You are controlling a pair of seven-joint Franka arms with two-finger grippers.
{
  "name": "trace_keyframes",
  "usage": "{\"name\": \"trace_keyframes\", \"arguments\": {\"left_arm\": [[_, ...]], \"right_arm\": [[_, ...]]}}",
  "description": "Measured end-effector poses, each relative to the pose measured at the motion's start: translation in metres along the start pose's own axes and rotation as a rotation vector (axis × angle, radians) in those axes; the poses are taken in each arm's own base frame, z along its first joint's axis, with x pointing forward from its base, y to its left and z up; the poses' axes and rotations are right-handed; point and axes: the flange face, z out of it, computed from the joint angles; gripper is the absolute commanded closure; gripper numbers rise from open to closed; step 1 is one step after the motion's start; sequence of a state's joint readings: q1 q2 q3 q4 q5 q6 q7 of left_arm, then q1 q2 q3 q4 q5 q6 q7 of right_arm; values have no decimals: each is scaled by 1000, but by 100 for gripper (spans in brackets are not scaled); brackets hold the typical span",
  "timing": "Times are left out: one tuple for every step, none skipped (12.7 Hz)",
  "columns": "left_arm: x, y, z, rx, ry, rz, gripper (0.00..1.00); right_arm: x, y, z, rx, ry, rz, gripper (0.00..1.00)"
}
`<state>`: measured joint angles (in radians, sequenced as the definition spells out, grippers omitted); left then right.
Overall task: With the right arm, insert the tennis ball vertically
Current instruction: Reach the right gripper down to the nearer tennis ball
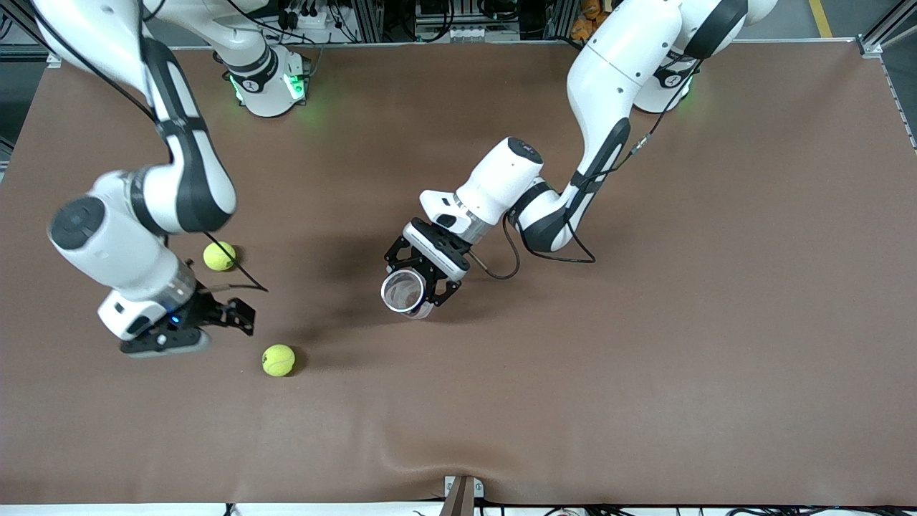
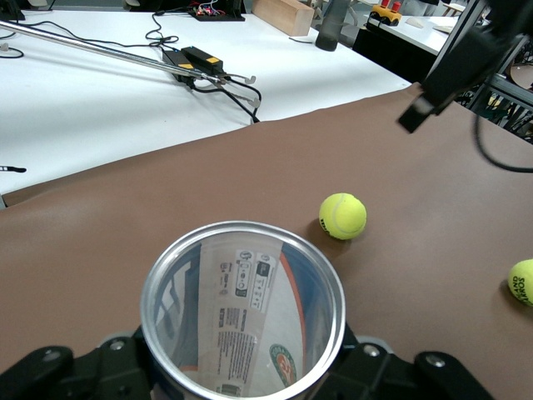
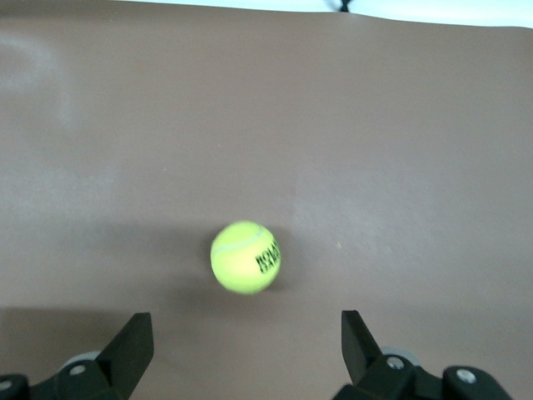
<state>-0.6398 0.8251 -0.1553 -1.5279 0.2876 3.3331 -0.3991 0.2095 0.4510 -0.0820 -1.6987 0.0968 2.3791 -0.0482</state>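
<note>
Two yellow tennis balls lie on the brown table toward the right arm's end, one (image 1: pixel 219 256) farther from the front camera and one (image 1: pixel 278 360) nearer. My right gripper (image 1: pixel 215 331) hangs open over the table between them. In the right wrist view a ball (image 3: pixel 246 257) sits just ahead of its gripper (image 3: pixel 246 333), apart from both fingers. My left gripper (image 1: pixel 414 289) is shut on a clear empty ball can (image 1: pixel 403 292) over the table's middle. The can's metal rim (image 2: pixel 154 279) and open mouth face the wrist camera, with both balls (image 2: pixel 342 216) (image 2: pixel 523 282) lying on the table past it.
The brown mat (image 1: pixel 645 358) covers the whole table. A cable (image 1: pixel 501 265) loops from the left arm's wrist down near the mat. In the left wrist view a white bench (image 2: pixel 100 92) with cables and tools stands past the table's edge.
</note>
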Motion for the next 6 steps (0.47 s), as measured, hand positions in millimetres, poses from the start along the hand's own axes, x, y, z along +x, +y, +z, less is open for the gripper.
{"name": "trace_keyframes", "arguments": {"left_arm": [[-3, -2, 2, 0, 4, 2, 25], [-6, -5, 3, -1, 10, 3, 26], [-9, -8, 5, 0, 13, 4, 25], [-10, -9, 6, 1, 16, 4, 25], [-12, -10, 6, 0, 17, 4, 25], [-13, -11, 7, 0, 17, 3, 25]], "right_arm": [[6, -6, 10, 0, -2, -10, 0], [9, -10, 19, -1, 0, -16, 0], [13, -12, 26, -3, 21, -20, 0], [15, -14, 34, -7, 50, -26, 0], [15, -15, 42, -17, 59, -40, 0], [14, -15, 50, -40, 53, -67, 0]]}}
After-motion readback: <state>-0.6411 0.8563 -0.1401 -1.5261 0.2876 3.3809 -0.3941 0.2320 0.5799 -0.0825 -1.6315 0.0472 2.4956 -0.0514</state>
